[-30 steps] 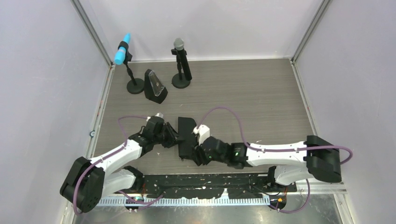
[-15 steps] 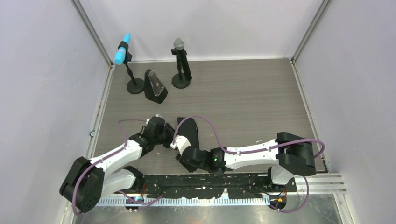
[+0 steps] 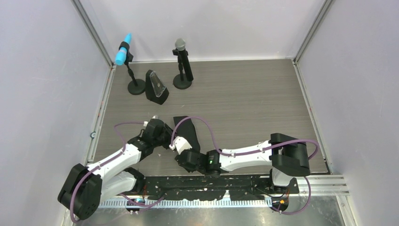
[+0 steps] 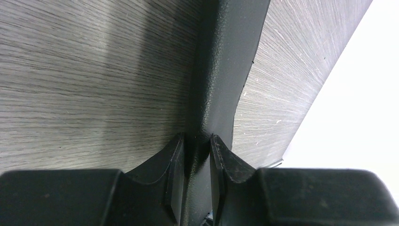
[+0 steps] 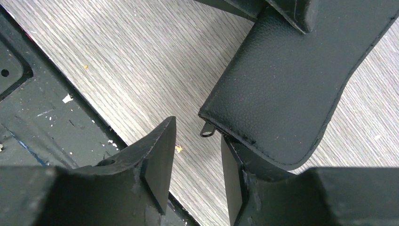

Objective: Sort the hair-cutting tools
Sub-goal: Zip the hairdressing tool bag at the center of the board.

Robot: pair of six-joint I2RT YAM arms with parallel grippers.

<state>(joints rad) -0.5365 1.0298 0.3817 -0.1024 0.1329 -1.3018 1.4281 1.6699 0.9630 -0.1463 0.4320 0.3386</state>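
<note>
While the black zippered pouch is held up off the wood-grain surface (image 3: 244, 94), the left gripper (image 4: 196, 141) is clamping the pouch's edge, and the right gripper (image 5: 195, 136) is hovering, jaws apart, around the zipper pull (image 5: 205, 131) at its near corner. Where the hair-cutting tools are lying cannot be told.

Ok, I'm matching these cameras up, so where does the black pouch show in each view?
Top external: the black pouch lies centre-left, between both wrists.
Left wrist: black pouch runs up the middle, pinched by the left gripper.
Right wrist: black pouch fills upper right, zipper pull near the right gripper.
Shared landmark: the grey wood-grain table.
</note>
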